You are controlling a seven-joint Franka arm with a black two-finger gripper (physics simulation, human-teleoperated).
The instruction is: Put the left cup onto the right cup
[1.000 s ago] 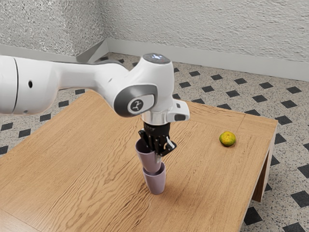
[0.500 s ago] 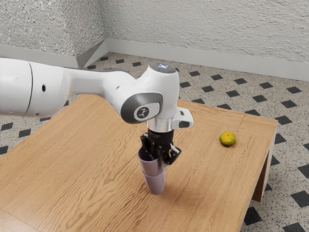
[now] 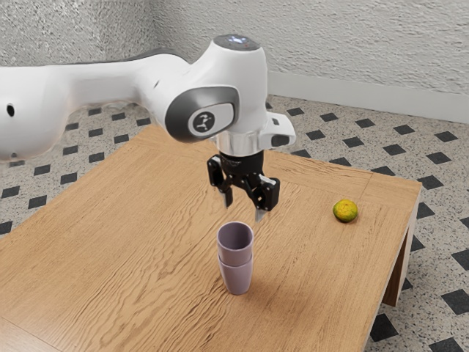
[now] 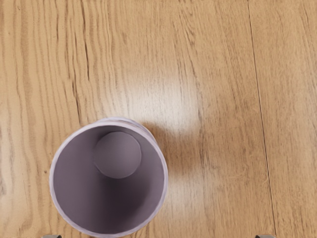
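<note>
Jaws hang parted, empty, above 2 nested tapered cups (image 3: 235,258) on woodgrain table (image 3: 110,242).

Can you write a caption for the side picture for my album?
Open pincer hovers above two purple cups stacked on a wooden table, a small fruit nearby.

The cups (image 3: 235,253) are lilac, the table (image 3: 110,242) honey wood-grain, the fruit (image 3: 345,211) yellow-green, the claw (image 3: 243,212) black.

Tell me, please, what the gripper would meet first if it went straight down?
Probably the rim of the upper cup, nested in the lower cup just below the open gripper; exact alignment is unclear.
</note>
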